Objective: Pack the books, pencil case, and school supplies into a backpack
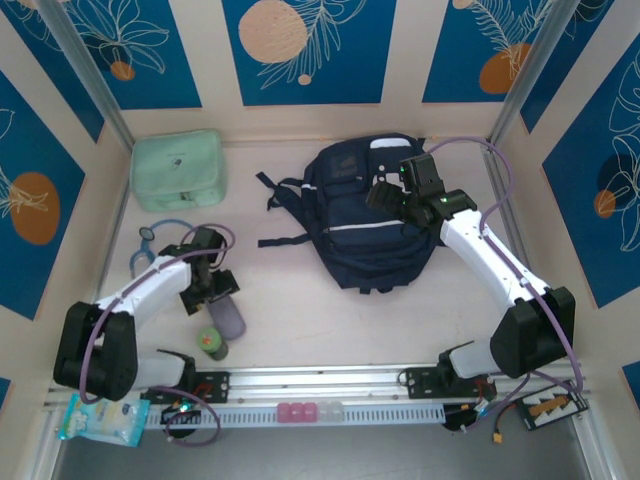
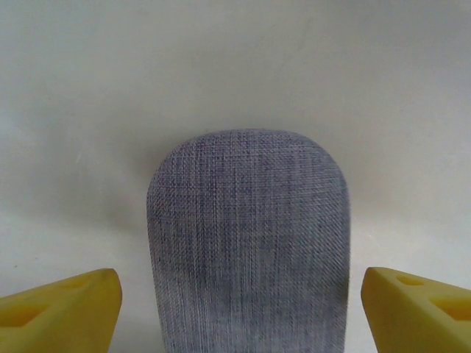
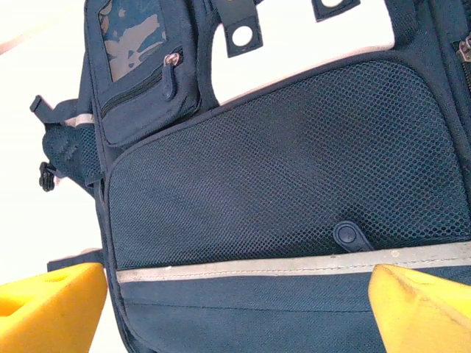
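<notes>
See left gripper (image 2: 241,287) spread wide, school supplies case (image 2: 246,235) dead centre between the fingers, clear gap each side, no contact. Note rounded end ahead of the tips, case flat on the table (image 2: 221,66). See right gripper (image 3: 237,278) also wide, holding nothing, hovering over the backpack (image 3: 243,316): mesh pocket (image 3: 280,169) straight ahead, grey trim stripe (image 3: 257,268) just past the fingertips, white patch (image 3: 309,51) further ahead.
</notes>
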`<act>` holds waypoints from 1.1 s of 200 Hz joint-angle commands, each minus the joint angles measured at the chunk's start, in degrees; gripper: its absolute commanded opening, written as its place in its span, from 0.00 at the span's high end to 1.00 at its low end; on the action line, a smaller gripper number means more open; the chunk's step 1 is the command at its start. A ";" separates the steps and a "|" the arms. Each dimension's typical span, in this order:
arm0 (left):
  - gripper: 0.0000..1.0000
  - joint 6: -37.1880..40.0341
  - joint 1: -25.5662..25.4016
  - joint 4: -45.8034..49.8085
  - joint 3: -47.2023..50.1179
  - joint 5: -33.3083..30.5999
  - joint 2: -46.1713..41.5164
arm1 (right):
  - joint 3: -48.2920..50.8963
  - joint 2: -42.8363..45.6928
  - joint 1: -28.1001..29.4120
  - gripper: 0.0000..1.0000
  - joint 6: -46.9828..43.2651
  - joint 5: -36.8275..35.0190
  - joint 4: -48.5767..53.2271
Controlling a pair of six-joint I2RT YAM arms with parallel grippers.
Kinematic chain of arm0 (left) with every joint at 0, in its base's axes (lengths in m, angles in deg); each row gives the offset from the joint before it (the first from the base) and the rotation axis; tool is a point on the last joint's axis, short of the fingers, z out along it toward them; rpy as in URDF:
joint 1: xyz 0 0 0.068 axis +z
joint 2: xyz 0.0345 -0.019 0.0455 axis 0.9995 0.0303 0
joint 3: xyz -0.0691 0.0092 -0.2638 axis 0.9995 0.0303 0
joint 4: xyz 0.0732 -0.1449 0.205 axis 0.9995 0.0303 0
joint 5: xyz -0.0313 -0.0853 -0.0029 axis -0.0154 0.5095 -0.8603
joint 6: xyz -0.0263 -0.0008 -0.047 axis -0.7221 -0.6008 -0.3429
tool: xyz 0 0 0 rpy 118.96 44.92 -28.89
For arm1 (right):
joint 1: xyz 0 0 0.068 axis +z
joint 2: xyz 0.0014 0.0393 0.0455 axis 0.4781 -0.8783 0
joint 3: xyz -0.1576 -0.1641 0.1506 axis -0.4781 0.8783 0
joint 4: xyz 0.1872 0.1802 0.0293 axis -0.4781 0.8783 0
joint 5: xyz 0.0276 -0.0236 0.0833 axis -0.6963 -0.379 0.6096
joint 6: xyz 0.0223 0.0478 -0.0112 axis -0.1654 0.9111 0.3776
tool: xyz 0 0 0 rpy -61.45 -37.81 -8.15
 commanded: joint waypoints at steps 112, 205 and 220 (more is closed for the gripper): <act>0.48 -0.80 0.59 -8.99 -0.84 4.46 2.71 | 2.63 2.23 0.51 0.08 3.43 5.35 -5.20; 0.48 -11.45 -3.90 -35.78 -16.88 28.43 12.23 | 3.00 -6.19 9.20 0.12 -0.66 38.96 -21.68; 0.48 -12.50 -4.98 -37.25 -19.36 29.76 14.36 | 1.97 -8.11 11.47 0.12 -2.06 40.85 -22.14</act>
